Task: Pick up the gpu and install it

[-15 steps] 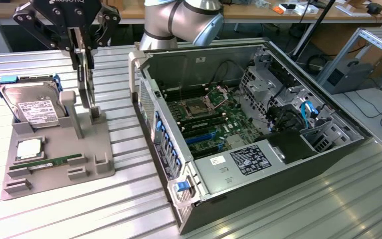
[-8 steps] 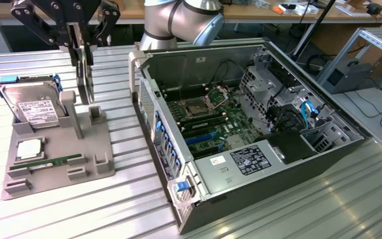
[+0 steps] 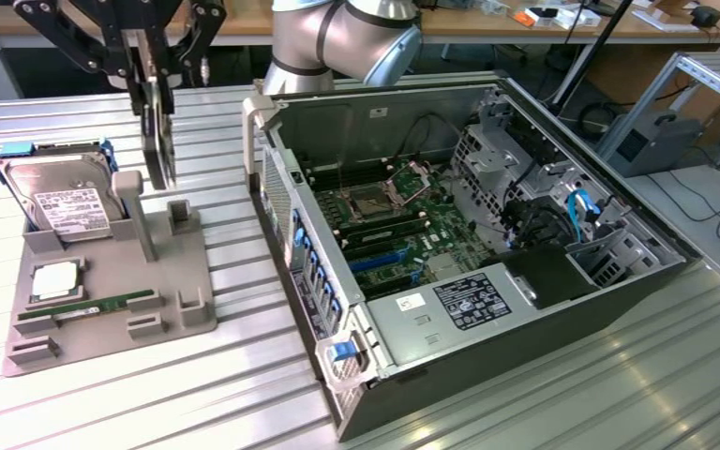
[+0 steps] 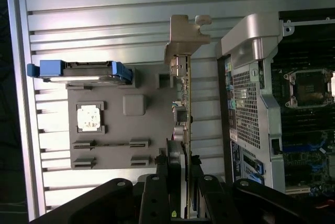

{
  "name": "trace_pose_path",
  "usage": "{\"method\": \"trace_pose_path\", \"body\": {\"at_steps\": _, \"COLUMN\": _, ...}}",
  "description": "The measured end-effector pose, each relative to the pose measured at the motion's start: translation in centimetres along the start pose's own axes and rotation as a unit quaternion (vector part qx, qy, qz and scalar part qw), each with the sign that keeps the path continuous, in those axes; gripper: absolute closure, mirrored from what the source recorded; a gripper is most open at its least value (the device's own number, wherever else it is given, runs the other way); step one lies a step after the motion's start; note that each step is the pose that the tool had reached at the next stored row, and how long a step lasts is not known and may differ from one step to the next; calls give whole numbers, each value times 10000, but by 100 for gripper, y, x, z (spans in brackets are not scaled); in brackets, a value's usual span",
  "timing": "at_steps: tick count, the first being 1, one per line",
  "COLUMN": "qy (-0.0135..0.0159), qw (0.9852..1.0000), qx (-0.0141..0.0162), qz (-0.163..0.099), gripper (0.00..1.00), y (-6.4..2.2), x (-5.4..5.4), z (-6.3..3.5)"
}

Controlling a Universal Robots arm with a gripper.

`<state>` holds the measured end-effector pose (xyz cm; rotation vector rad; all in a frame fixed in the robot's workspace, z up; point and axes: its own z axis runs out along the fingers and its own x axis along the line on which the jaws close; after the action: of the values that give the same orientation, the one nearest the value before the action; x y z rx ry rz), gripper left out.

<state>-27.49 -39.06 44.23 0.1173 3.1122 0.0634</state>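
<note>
Ribbed silver metal table (image 3: 110, 412), seen in the exterior view from the near edge to the far edge. Towards the exterior view's right lies an open dark desktop computer case (image 3: 373, 117), side panel off, with the green motherboard (image 3: 397, 225) exposed inside.

Beside the case, towards the exterior view's left, a flat grey moulded holder tray (image 3: 185, 309) carries three parts. These are a narrow green memory stick (image 3: 91, 307), a square silver processor chip (image 3: 57, 281) beyond it, and further back a silver hard drive with a white label (image 3: 70, 202), leaning in a blue-trimmed frame.

At the far side of the tray the gpu (image 3: 160, 141), a thin dark rectangular card, hangs upright and edge-on, just beside a grey post of the tray. It cannot be told whether its lower edge touches the tray. The wrist view shows the card's pale metal bracket at the end away from the gripper.

The black linkage gripper (image 3: 154, 84) has its jaws brought in narrow against the two faces of the card's upper part and grips it. Behind it stands the silver robot arm (image 3: 348, 37).
</note>
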Motion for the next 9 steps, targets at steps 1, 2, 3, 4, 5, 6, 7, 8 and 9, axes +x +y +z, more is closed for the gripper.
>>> {"method": "trace_pose_path", "body": {"at_steps": 1, "qy": 0, "qw": 10000, "qx": 0, "qz": 0, "gripper": 73, "y": 1, "x": 0, "z": -15}}
{"method": "trace_pose_path", "body": {"at_steps": 2, "qy": 1, "qw": 10000, "qx": 0, "qz": 0, "gripper": 73, "y": 1, "x": -1, "z": -28}}
{"method": "trace_pose_path", "body": {"at_steps": 3, "qy": 1, "qw": 10000, "qx": 0, "qz": 0, "gripper": 73, "y": 2, "x": -1, "z": -39}}
{"method": "trace_pose_path", "body": {"at_steps": 4, "qy": 1, "qw": 10000, "qx": 0, "qz": 0, "gripper": 73, "y": 3, "x": -2, "z": -65}}
{"method": "trace_pose_path", "body": {"at_steps": 5, "qy": 1, "qw": 10000, "qx": 0, "qz": 0, "gripper": 73, "y": 3, "x": -2, "z": -82}}
{"method": "trace_pose_path", "body": {"at_steps": 6, "qy": 1, "qw": 10000, "qx": 0, "qz": 0, "gripper": 73, "y": 4, "x": -2, "z": -91}}
{"method": "trace_pose_path", "body": {"at_steps": 7, "qy": 1, "qw": 10000, "qx": 0, "qz": 0, "gripper": 73, "y": 5, "x": -3, "z": -107}}
{"method": "trace_pose_path", "body": {"at_steps": 8, "qy": 0, "qw": 10000, "qx": 0, "qz": 0, "gripper": 73, "y": 5, "x": -3, "z": -107}}
{"method": "trace_pose_path", "body": {"at_steps": 9, "qy": 0, "qw": 10000, "qx": 0, "qz": 0, "gripper": 73, "y": 5, "x": -3, "z": -107}}
